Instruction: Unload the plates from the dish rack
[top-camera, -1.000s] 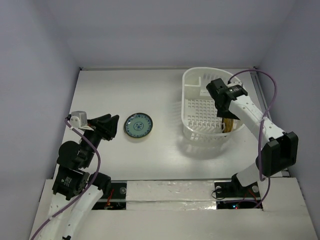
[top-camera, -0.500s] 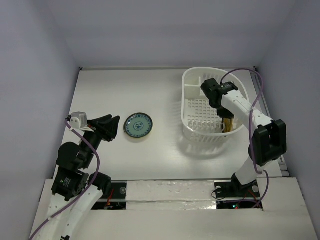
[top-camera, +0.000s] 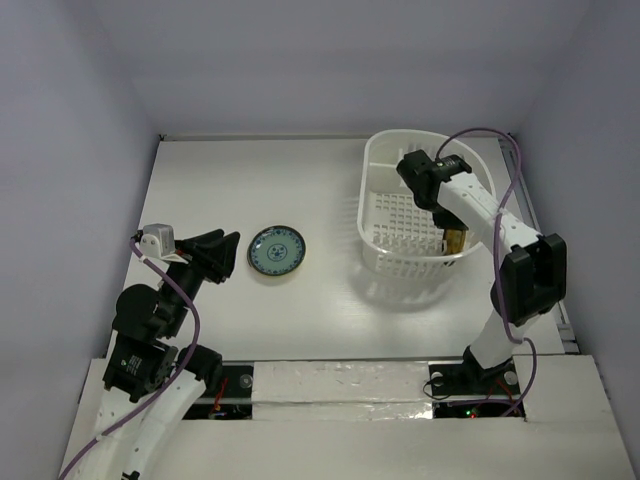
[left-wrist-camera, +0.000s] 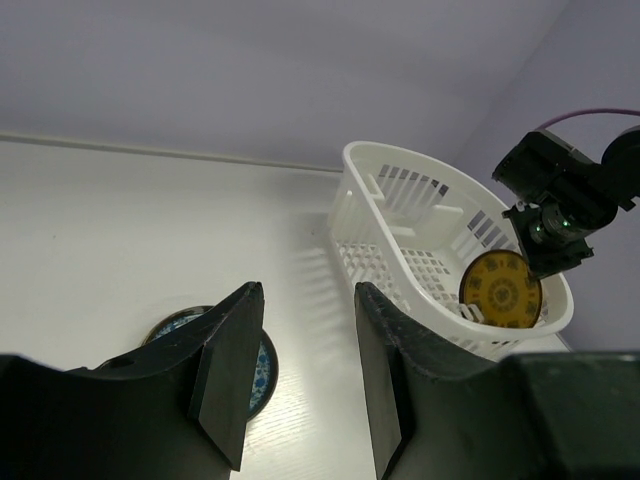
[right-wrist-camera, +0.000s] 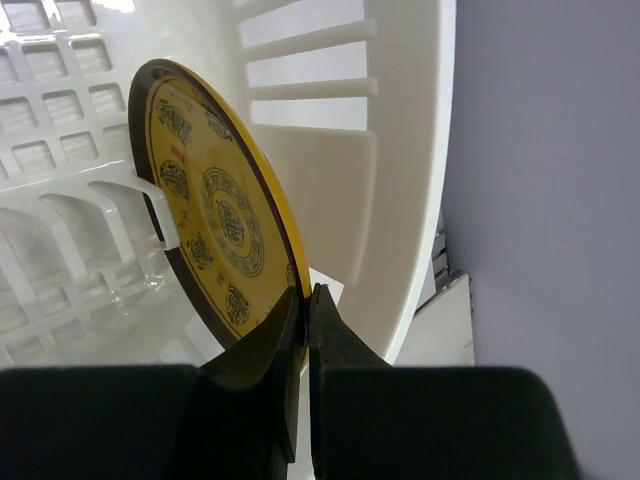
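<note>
At the far left, we see the left gripper held low over the white table, pointing toward the middle. Its jaws stand well apart with nothing between them; we judge it is parked out of the way while the other arm works.

Just to its right, the patterned teal-blue plate lies flat on the table, face up, well apart from the rack. In the left wrist view it shows partly behind the spread fingers.

Farther right stands the dish rack, a white plastic basket with a grid floor and slotted sides. The right arm bends down into it from above.

Inside, near the rack's right wall, the patterned amber-yellow plate stands on edge, propped among the floor ribs. The right gripper is pinched closed on this plate's rim, one finger on each face. We judge that gripping the rim suits a plate standing upright, since it can be drawn straight up out of the ribs. The wrist view shows the plate close to the rack's slotted wall, so there is little room to that side.

We can make out no other plates.

The table is plain, matte white. Pale lavender-grey walls enclose it on three sides.
</note>
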